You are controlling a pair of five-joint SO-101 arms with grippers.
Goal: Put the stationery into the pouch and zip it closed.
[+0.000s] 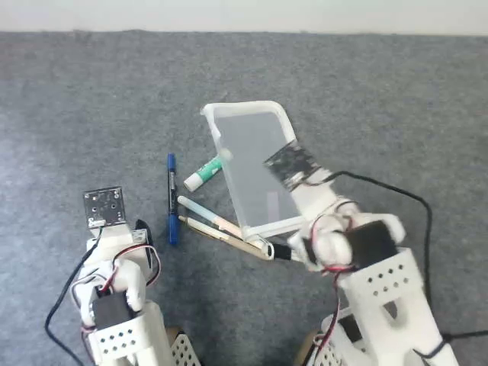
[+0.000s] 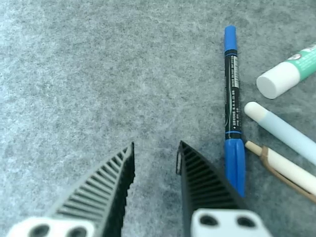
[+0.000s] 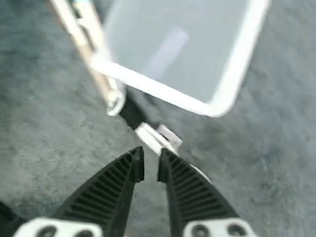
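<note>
Black right end effector [image 3: 150, 151], barely parted and empty, should straddle the zip pull [image 3: 160, 136] squarely before closing; left end effector [image 2: 157, 144] stands open.

We count one translucent pouch [image 1: 252, 164] with white edging, and one zipper pull [image 1: 278, 252] at the pouch's near corner. Just left of the pouch we count four pieces of stationery: one blue marker [image 1: 172, 200], farthest from the pouch; one white-and-green tube [image 1: 204, 175], with one end lying on the pouch's edge; one pale blue pen [image 1: 204, 211]; and one cream pen [image 1: 225, 232]. We count two robot arms with one gripper each: the left gripper [image 2: 157, 145], beyond the marker from the pouch, and the right gripper [image 3: 151, 149], at the pouch's near corner.
</note>
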